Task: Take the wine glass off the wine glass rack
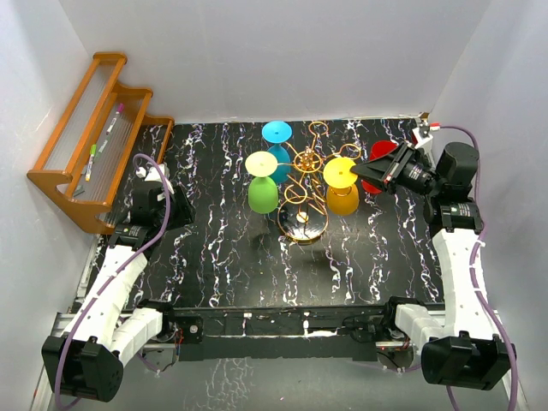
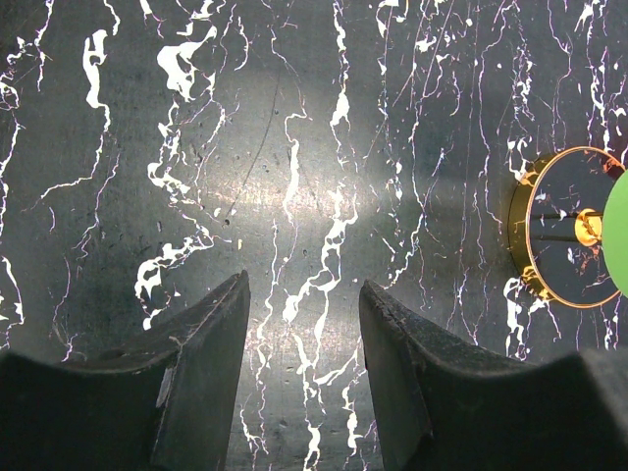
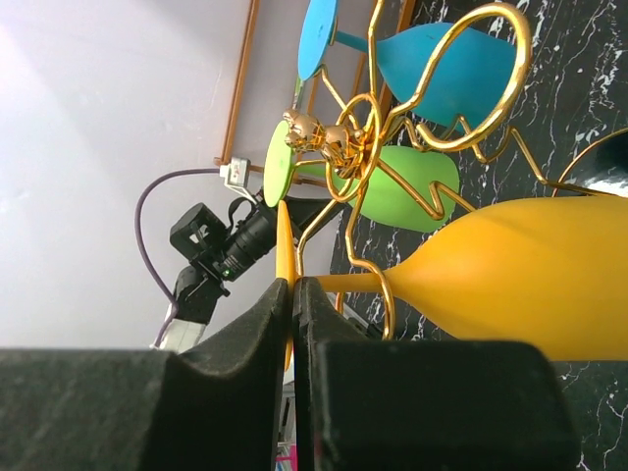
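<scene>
Since the yellow wine glass (image 1: 342, 199) hangs upside down in a loop of the gold wine glass rack (image 1: 301, 224), middle of the top view, the right gripper (image 3: 292, 287) pinches its flat foot, likely to slide it out, while the left gripper (image 2: 304, 294) sits spread apart, holding nothing.

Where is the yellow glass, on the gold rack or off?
On it: the stem of the yellow glass sits in a loop of the gold rack, and the right gripper pinches its foot.
</scene>
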Available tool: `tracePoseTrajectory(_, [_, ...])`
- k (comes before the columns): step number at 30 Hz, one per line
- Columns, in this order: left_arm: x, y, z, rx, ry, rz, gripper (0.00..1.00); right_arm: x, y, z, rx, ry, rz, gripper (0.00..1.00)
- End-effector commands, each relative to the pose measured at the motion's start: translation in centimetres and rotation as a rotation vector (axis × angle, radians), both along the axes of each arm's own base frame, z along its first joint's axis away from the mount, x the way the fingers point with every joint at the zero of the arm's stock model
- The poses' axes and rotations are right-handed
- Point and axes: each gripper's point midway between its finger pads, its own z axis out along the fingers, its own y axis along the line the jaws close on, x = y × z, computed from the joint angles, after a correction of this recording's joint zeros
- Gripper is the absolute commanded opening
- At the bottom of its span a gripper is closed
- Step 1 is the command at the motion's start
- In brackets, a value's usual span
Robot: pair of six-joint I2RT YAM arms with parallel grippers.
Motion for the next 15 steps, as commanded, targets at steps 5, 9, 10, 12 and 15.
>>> tracePoseTrajectory(5, [0.0,-0.1,0.1,-0.003,-0.007,-0.005,0.47,-0.2,3.6,3.0,-0.022,-0.132,0.063,0.08])
tracePoseTrajectory(9, [0.0,-0.1,0.0,-0.003,-0.005,-0.005,0.47,-0.2,5.4,2.6,-0.038,-0.129,0.076,0.08])
tracePoseTrajectory(10, [0.0,-0.1,0.1,-0.003,-0.006,-0.005,0.47,-0.2,5.7,2.7,-0.041,-0.133,0.078,0.08])
tracePoseTrajectory(12, [0.0,0.0,0.1,-0.002,-0.008,-0.003,0.47,-0.3,6.0,2.7,-0.052,-0.14,0.08,0.08])
tracePoseTrajectory(15, [0.0,-0.1,0.0,-0.002,-0.006,-0.006,0.47,-0.6,6.0,2.6,-0.074,-0.145,0.079,0.08])
